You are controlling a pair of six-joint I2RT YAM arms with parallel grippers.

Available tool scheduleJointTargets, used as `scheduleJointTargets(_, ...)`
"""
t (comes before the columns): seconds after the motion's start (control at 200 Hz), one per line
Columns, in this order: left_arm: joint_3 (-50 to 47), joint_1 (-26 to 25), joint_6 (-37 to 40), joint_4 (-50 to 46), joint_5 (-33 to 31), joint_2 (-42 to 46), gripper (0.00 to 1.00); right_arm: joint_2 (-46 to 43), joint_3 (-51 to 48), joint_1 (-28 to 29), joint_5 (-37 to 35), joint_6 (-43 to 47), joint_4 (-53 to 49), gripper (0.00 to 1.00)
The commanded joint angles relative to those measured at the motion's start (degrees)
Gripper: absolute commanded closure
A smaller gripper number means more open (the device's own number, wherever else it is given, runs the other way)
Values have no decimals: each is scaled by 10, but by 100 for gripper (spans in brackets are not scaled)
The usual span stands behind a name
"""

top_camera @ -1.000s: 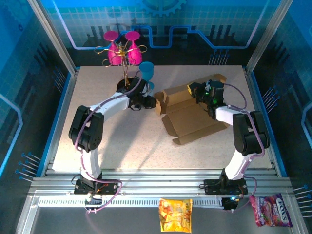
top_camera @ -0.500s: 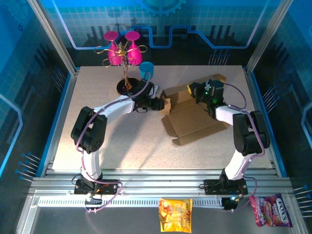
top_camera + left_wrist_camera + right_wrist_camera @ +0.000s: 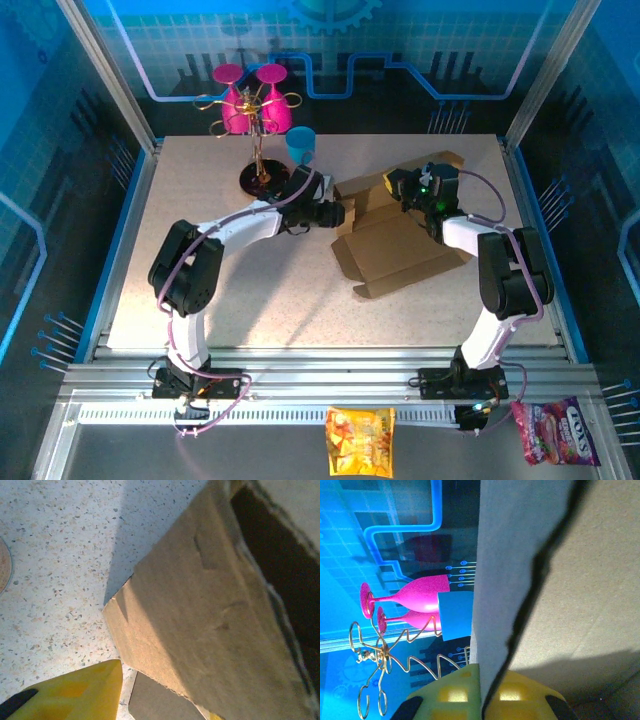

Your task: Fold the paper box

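Folding is at an early stage, I judge. The paper box (image 3: 395, 250) lies on the right half of the counter (image 3: 230, 290), toward the far edge, and most of its sheet is flat and open. My right tool (image 3: 403, 188) is closed on the raised far panel (image 3: 600, 580). My left tool (image 3: 336, 213) is at the left flap (image 3: 200, 620), which stands up; this tool is part open. Side walls, tabs and lid remain to do.
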State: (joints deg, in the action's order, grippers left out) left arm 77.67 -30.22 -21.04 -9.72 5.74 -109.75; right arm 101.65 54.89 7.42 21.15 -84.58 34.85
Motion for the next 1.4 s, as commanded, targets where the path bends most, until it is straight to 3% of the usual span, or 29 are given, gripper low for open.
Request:
scheduleJointTargets(0.0,-20,-7,-16,39,-61,9,53,6,1,3,11,0,-60,100)
scheduleJointTargets(0.295,-60,-29,-43,110,-134,11,50,-1,-4,12,-6,-30,-46,100)
scheduleJointTargets(0.635,-94,-48,-91,163,-129,38,49,-11,-17,19,-37,-44,-20,100)
scheduleJointTargets(1.186,-89,-61,-100,205,-99,6,52,-26,-18,23,-42,-62,-29,100)
scheduleJointTargets(1.396,-90,-71,-90,192,-157,-13,47,-31,-21,23,-43,-62,-31,100)
